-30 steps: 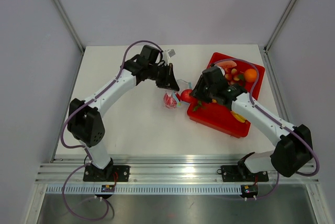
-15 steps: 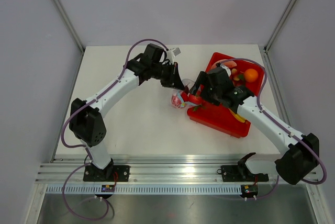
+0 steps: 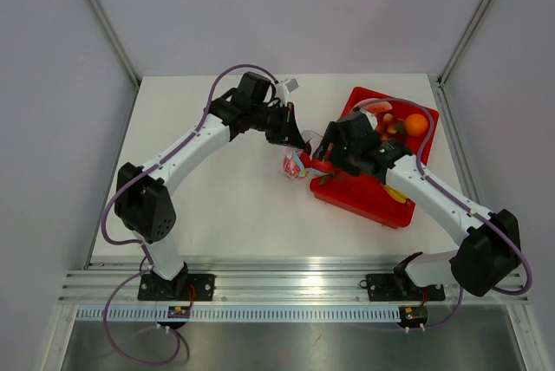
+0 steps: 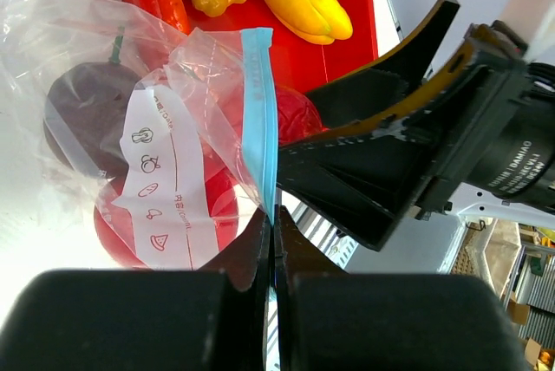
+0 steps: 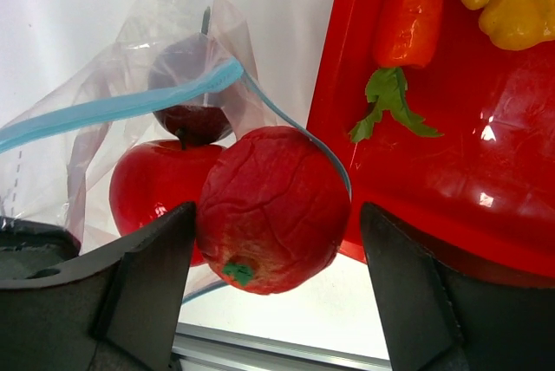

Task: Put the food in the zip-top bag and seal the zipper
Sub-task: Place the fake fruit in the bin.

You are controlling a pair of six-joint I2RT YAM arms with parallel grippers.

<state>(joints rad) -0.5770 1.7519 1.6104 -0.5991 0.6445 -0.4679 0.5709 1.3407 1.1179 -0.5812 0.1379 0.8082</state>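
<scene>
Left jaws: clamped on zipper (image 4: 258, 111), mouth open.
Right jaws: open around wrinkled red fruit (image 5: 270, 193) at zip-top bag (image 5: 100, 124) mouth.
Insertion: clear the blue lip fully before release.

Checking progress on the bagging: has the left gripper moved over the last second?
Yes. In the top view the left gripper has shifted right, closer to the red tray, pinching the zipper.

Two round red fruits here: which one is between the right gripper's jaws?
The wrinkled red fruit, matte, between the right gripper's open jaws at the mouth of the bag. The glossy red fruit sits inside the bag, beside the purple fruit.
</scene>
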